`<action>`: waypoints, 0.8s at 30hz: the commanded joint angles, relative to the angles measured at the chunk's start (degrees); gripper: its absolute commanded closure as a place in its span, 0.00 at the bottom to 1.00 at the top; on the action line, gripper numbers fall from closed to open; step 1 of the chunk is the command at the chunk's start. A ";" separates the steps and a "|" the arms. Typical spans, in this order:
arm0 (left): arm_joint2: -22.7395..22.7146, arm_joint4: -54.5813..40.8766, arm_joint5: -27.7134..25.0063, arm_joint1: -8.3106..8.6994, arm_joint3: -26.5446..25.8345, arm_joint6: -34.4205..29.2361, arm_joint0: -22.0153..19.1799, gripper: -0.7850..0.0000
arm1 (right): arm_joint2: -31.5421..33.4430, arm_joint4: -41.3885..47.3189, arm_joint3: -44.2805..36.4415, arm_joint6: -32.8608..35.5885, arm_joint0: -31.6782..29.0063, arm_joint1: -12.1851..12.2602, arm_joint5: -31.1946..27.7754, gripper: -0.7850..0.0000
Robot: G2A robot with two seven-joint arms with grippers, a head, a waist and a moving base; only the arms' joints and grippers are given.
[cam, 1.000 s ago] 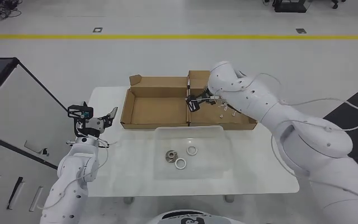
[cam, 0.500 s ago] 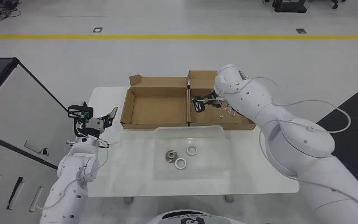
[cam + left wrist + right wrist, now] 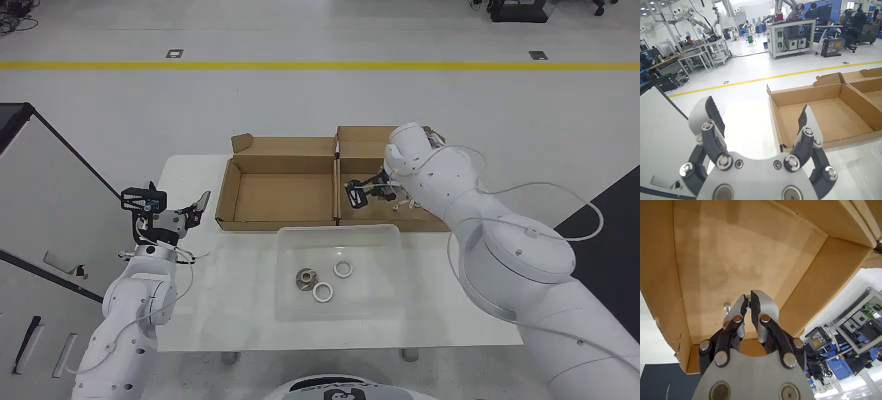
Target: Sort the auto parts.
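My left gripper (image 3: 758,103) hangs well to the left of the clear bin (image 3: 375,300), over the table's left edge, fingers spread wide with nothing between them. The left cardboard box (image 3: 275,195) sits just behind the bin's left half. Inside the bin lie a metal hub (image 3: 303,278), one white ring (image 3: 343,268) and a second white ring (image 3: 323,292), all close together. Behind the bin's right half, my right gripper (image 3: 748,296) is down inside the right cardboard box (image 3: 734,256), fingers pinching a small bolt (image 3: 747,303) by its threads. Another bolt (image 3: 727,308) rests on that box's floor just beside my fingertip.
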 commanded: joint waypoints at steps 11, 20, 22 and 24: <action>0.00 0.00 0.00 0.00 0.00 0.00 0.00 0.00 | 0.00 -6.62 6.35 -7.12 -0.05 -3.32 0.00 1.00; 0.00 0.00 0.00 0.00 0.00 0.00 0.00 0.00 | 0.00 -10.92 10.37 -11.42 -0.01 -5.29 0.00 0.93; 0.00 0.00 0.00 0.00 0.00 0.00 0.00 0.00 | 0.00 -11.65 11.15 -12.22 0.08 -5.64 0.00 0.88; 0.00 0.00 0.00 0.00 0.00 0.00 0.00 0.00 | 0.00 -12.29 11.86 -13.00 0.18 -5.97 0.00 0.80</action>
